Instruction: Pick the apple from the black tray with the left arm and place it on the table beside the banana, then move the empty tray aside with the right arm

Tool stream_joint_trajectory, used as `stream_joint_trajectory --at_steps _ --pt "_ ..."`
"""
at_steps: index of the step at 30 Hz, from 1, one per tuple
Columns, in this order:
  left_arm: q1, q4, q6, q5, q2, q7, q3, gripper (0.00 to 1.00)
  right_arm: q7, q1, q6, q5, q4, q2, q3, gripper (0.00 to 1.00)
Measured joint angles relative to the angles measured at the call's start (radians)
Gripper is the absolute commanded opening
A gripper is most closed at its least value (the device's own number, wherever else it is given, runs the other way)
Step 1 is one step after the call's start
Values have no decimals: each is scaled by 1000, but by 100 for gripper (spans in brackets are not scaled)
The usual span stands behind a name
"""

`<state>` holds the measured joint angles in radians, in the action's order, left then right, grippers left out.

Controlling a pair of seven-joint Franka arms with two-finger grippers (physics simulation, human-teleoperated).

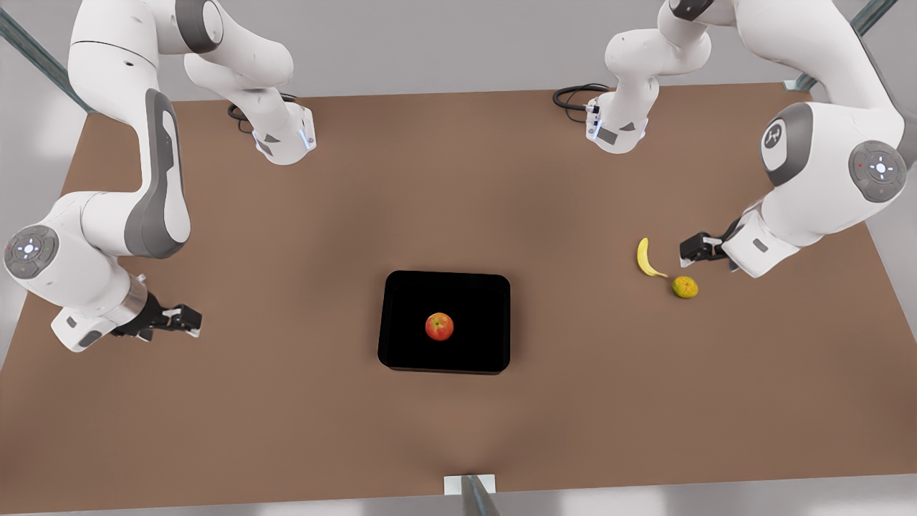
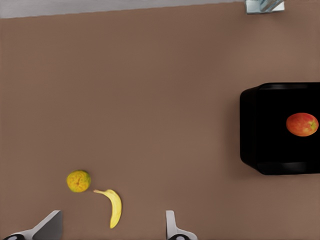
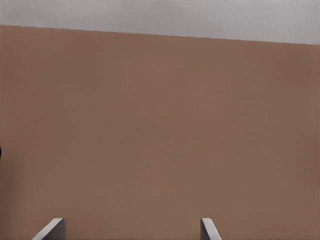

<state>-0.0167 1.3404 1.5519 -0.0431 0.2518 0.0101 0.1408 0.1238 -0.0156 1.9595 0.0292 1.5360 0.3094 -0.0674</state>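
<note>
apple (image 1: 439,327) sits in the tray (image 1: 401,351); left gripper (image 1: 693,251) spread wide near the banana (image 1: 645,258), right gripper (image 1: 188,319) spread wide, well apart

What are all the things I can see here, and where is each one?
apple: one, red-orange, in the middle of the tray.
black tray: one, glossy black, centre of the table.
banana: one, yellow, toward the front view's right.
round fruit: one, yellow-green, just beside the banana's tip.
table: one, matte brown, under everything.
cables: two, black, by the arm bases at the far edge.
left gripper: one, black, open, near the banana on the front view's right.
right gripper: one, black, open, above bare table on the front view's left.
</note>
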Motion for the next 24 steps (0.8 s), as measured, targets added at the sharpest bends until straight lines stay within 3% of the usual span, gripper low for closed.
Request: stream_joint_trajectory --at_steps 8,13,18,24 --pt "28 4 62 -30 38 17 48 100 21 -1 32 -2 0 1 0 100" --pt "362 -35 124 57 153 129 73 100 31 -1 38 -3 0 2 0 100" --pt "625 -110 269 184 374 352 70 100 38 -3 41 -3 0 2 1 100" --pt "719 -132 444 286 527 588 64 100 44 -2 42 -3 -1 3 1 100"
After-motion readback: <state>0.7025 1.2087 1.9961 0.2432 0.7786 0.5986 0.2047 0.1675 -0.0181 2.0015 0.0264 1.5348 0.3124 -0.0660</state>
